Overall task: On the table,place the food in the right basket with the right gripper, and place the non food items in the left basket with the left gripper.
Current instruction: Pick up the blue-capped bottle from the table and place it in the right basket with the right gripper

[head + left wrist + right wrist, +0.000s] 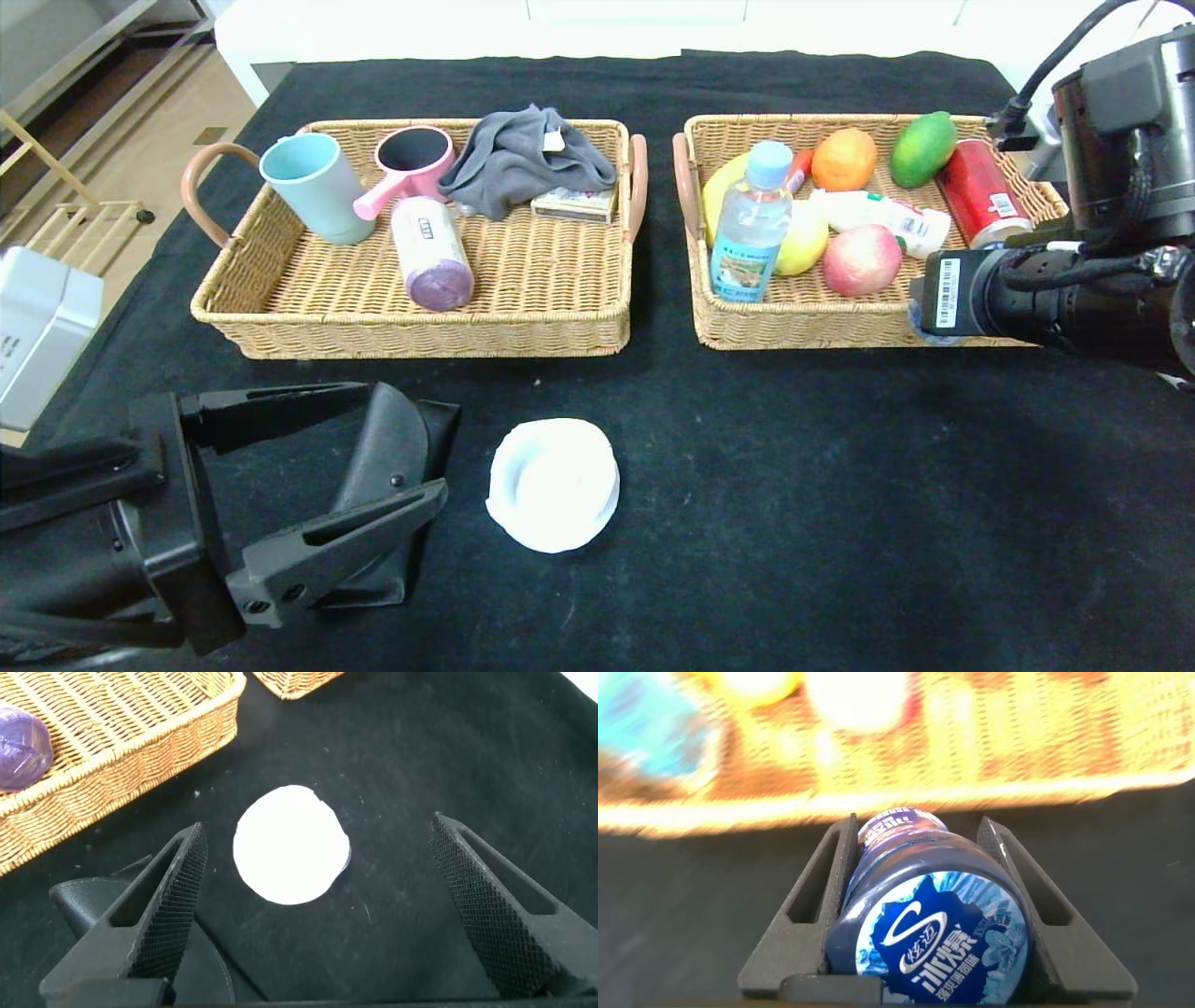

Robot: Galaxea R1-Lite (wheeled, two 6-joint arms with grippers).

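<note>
Right gripper (920, 910) is clamped on a small blue-labelled bottle (924, 924), smooth rounded plastic, just short of the right basket (794, 322); next it likely needs lifting over the woven rim. Left gripper (392, 448), ridged fingers spread apart, hovers over the black table; the round white dish (554, 483) sits just beyond its fingertips.

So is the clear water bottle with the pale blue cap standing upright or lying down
Upright. The water bottle stands in the right basket, cap on top, label facing forward, with a lemon beside it.
</note>
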